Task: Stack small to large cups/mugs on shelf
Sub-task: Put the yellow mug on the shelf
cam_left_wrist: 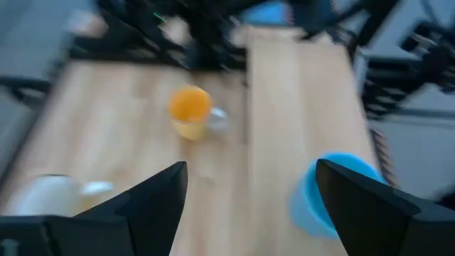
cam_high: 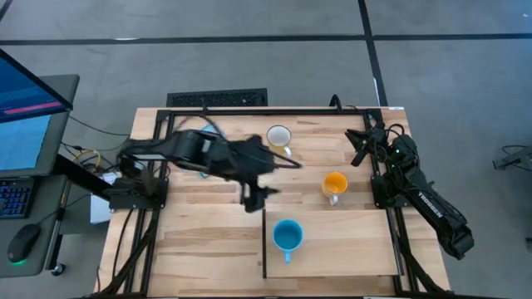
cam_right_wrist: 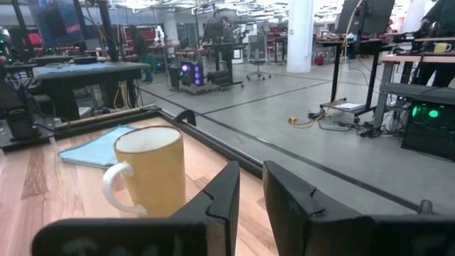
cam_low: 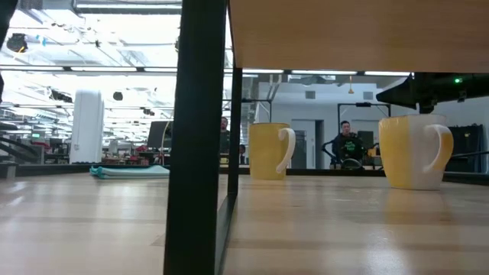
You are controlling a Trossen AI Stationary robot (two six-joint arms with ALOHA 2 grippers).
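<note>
From above I see my left gripper (cam_high: 253, 199) stretched over the middle of the table (cam_high: 199, 241), hovering just off the shelf's (cam_high: 349, 249) back-left corner. In its wrist view the two fingers (cam_left_wrist: 153, 203) stand wide apart, released, with nothing between them.

The blue mug (cam_high: 288, 237) sits upright on the shelf, close to its left edge, handle pointing toward the table's front. The orange mug (cam_high: 334, 184) stands on bare tabletop just beyond the shelf's back edge, apart from the blue one. The white mug (cam_high: 278, 138) is farther back, near the rear rail, well apart from both. No mug is nested in another.

My right gripper (cam_high: 362, 148) waits at the rear right of the table, beside the frame. Its wrist view shows the fingers (cam_right_wrist: 224, 195) nearly together with only a thin slit between them, gripping nothing; a mug stands just ahead of them.

A blue cloth (cam_right_wrist: 96, 149) lies flat on the table behind that mug. People show in the room beyond the table.
</note>
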